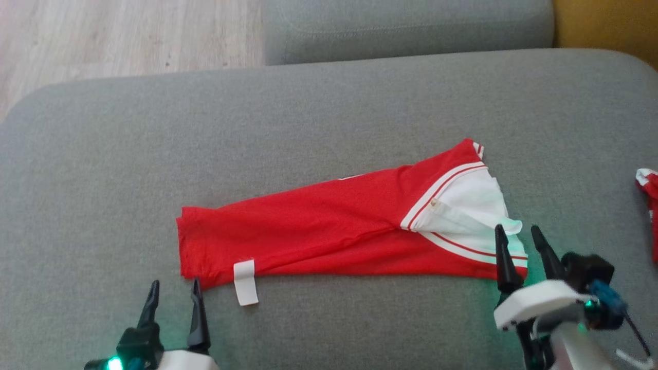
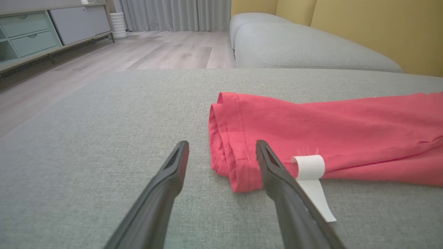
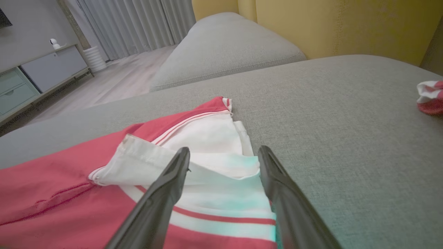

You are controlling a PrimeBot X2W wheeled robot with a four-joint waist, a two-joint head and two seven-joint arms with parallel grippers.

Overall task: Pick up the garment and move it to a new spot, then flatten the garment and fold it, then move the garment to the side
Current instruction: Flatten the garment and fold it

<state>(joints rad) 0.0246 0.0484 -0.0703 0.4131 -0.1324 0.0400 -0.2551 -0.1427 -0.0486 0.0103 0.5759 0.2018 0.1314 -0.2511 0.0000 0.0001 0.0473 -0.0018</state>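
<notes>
The garment (image 1: 329, 231) is a red shirt with a white collar and white stripes, folded into a long band across the grey cushion (image 1: 329, 118). A white label (image 1: 245, 282) sticks out at its lower left corner. My left gripper (image 1: 175, 298) stands open just below that corner, with nothing between its fingers; in the left wrist view the left gripper (image 2: 221, 148) frames the red hem (image 2: 228, 145). My right gripper (image 1: 519, 241) is open over the collar end; in the right wrist view the right gripper (image 3: 223, 155) hovers above the white collar (image 3: 207, 145).
Another red and white piece of cloth (image 1: 649, 190) lies at the cushion's right edge. A second grey cushion (image 1: 406, 25) sits behind, with wooden floor (image 1: 128, 36) at the far left and a yellow backrest (image 3: 328, 24) beyond.
</notes>
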